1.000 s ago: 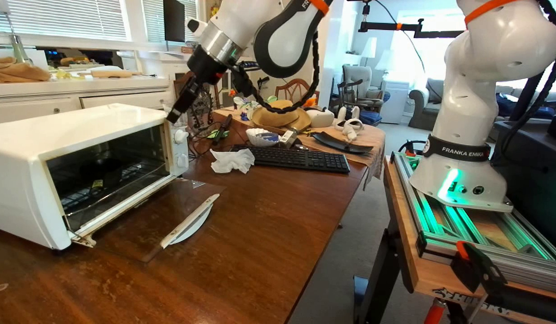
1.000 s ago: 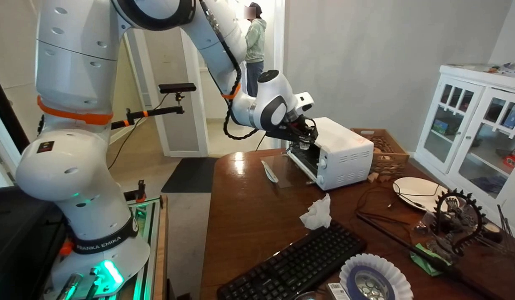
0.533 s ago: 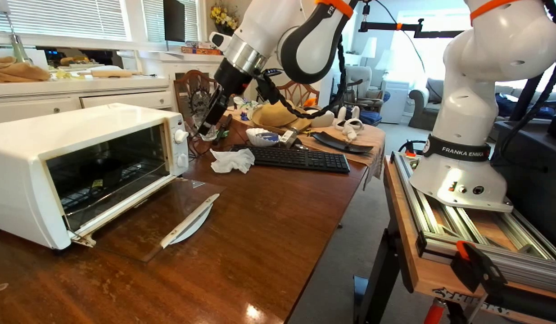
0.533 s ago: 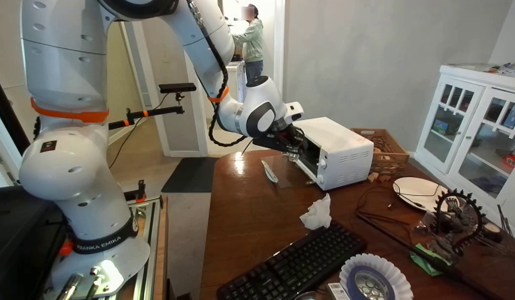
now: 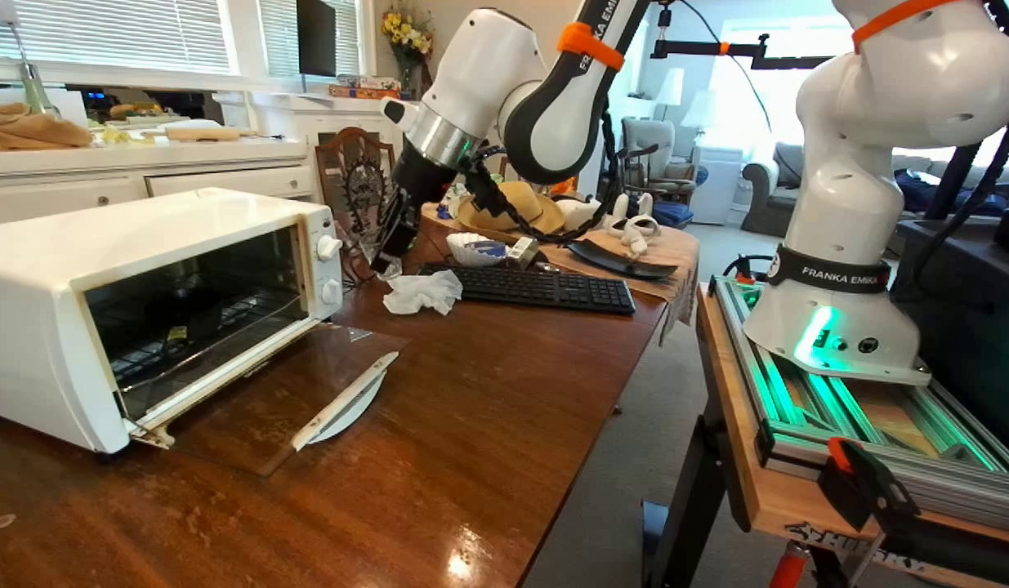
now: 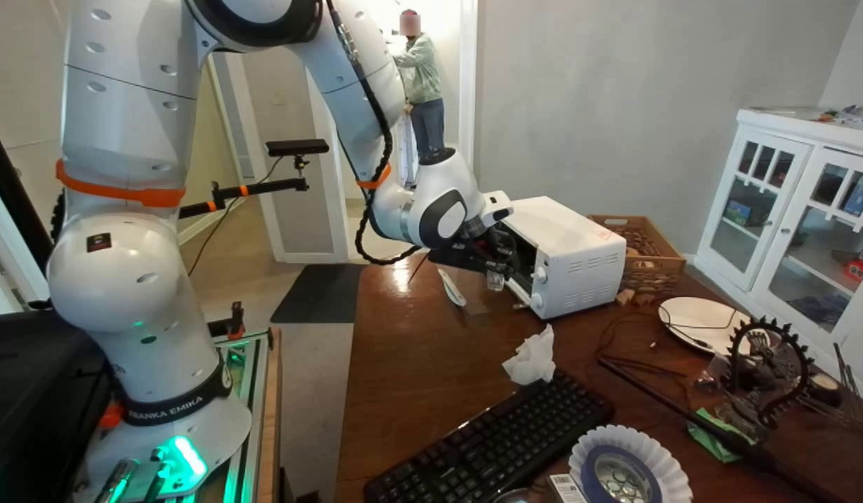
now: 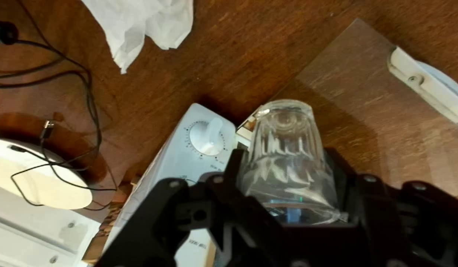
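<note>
The gripper (image 7: 286, 163) has come lower since the earlier frame, clasping the drinking glass (image 7: 288, 142) by its sides. The glass lies straight out from the gripper, its long axis pointing down toward the table (image 7: 221, 74); near it is the front corner of the white oven (image 6: 581, 276), and farther off lies the crumpled tissue (image 6: 531, 358).

I see daylight burn the far window (image 5: 782, 102) nearly white; the oven's interior (image 5: 194, 302) lies in shadow. Green light (image 5: 816, 333) glows at the robot's base (image 5: 849, 317), and glare spots the tabletop (image 5: 471, 457) in both exterior views. In the wrist view highlights streak the glass (image 7: 288, 141); the gripper (image 7: 285, 159) looks dark, maybe unfocused.
</note>
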Controlling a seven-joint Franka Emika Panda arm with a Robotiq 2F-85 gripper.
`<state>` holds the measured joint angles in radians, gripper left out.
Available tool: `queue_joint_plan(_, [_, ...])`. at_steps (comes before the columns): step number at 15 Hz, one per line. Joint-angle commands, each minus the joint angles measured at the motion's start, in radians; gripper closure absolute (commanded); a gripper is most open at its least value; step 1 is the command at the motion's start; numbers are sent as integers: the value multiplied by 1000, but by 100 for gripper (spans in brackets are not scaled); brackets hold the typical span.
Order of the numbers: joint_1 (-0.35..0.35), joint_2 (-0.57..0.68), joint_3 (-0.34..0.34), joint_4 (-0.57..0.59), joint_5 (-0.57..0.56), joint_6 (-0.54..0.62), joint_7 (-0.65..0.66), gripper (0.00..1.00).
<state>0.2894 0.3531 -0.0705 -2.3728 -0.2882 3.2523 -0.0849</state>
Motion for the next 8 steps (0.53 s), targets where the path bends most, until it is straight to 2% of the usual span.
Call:
queue_joint_plan(1, [-3, 14, 13, 8, 0, 0, 0, 45])
queue_joint_plan(4, [-6, 32, 23, 21, 0, 0, 0, 45])
queue_joint_plan(5, [-7, 32, 23, 22, 0, 0, 0, 70])
queue_joint_plan(8, [71, 62, -50, 46, 1, 19, 5, 70])
